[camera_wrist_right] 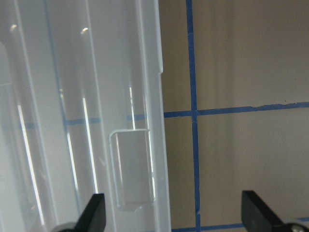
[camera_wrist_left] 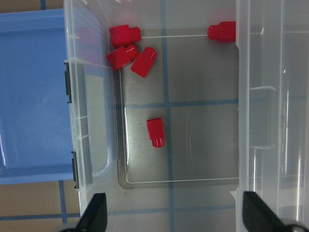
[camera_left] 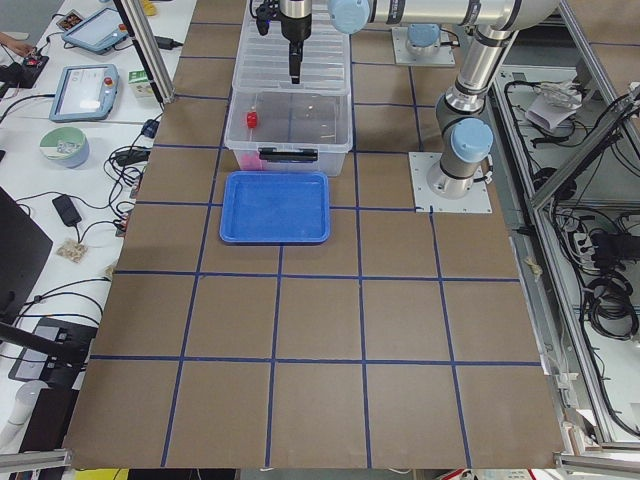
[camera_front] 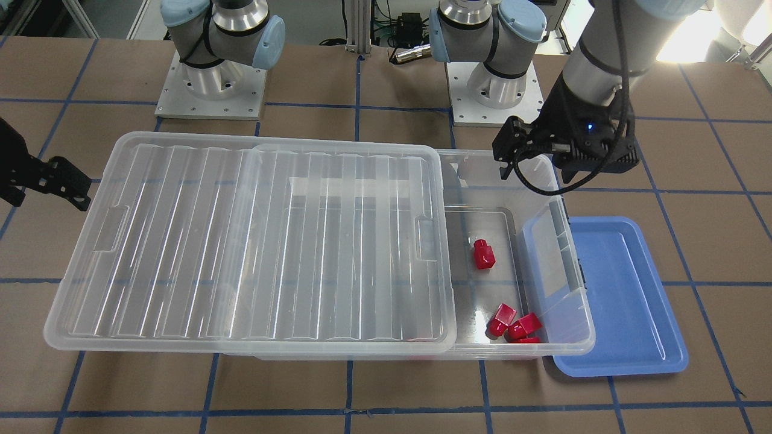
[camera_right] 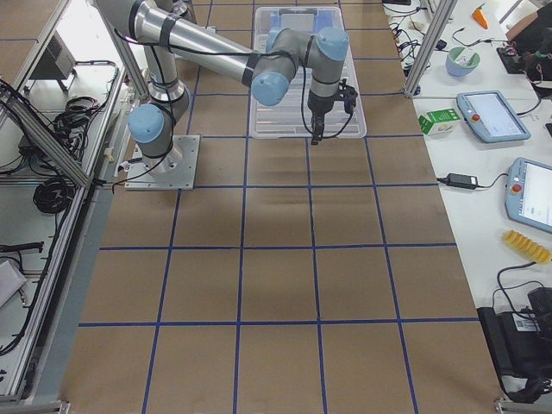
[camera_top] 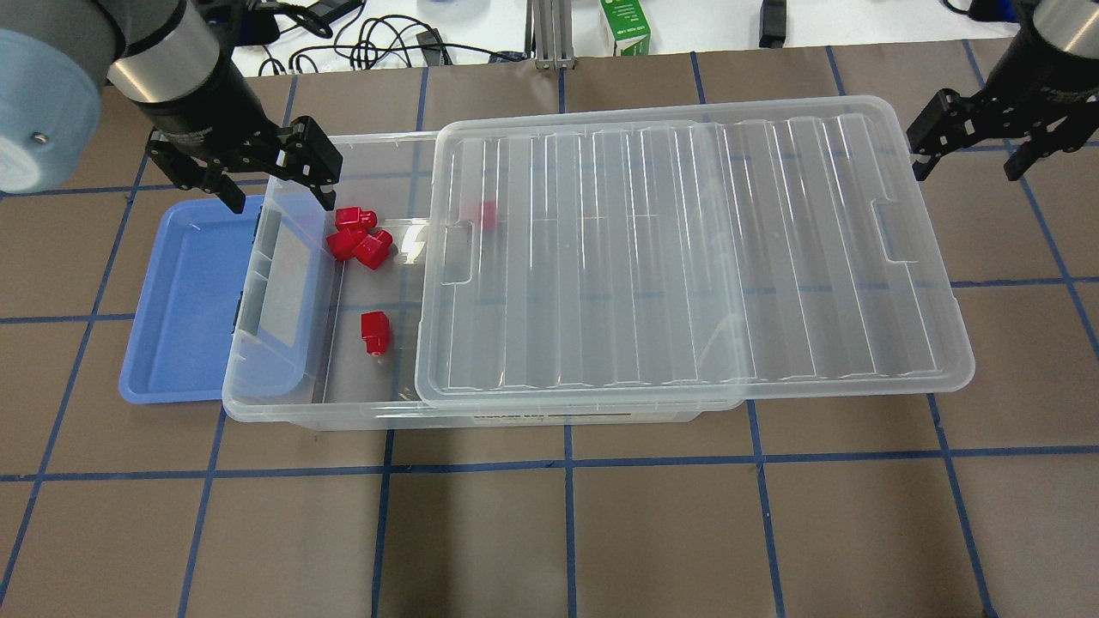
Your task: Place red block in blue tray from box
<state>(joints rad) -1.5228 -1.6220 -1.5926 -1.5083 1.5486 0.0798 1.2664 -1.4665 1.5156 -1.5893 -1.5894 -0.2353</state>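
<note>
The box (camera_top: 515,417) lies across the table with its ribbed lid (camera_top: 687,257) slid toward my right, so its left end is open. Several red blocks lie in the open end: a cluster (camera_top: 356,236) in the far corner, one alone (camera_top: 375,332), and one (camera_top: 485,215) under the lid's edge. The wrist view shows the lone block (camera_wrist_left: 155,132) and the cluster (camera_wrist_left: 128,48). The blue tray (camera_top: 185,300) lies beside the box's open end and holds nothing. My left gripper (camera_top: 282,204) is open and empty above the box's open end. My right gripper (camera_top: 968,172) is open and empty beyond the lid's right end.
The lid overhangs the box's right end (camera_wrist_right: 145,145). Both arm bases (camera_front: 211,90) stand behind the box. Cables and a green carton (camera_top: 625,26) lie past the table's far edge. Brown table (camera_top: 567,532) with blue tape lines shows in front of the box.
</note>
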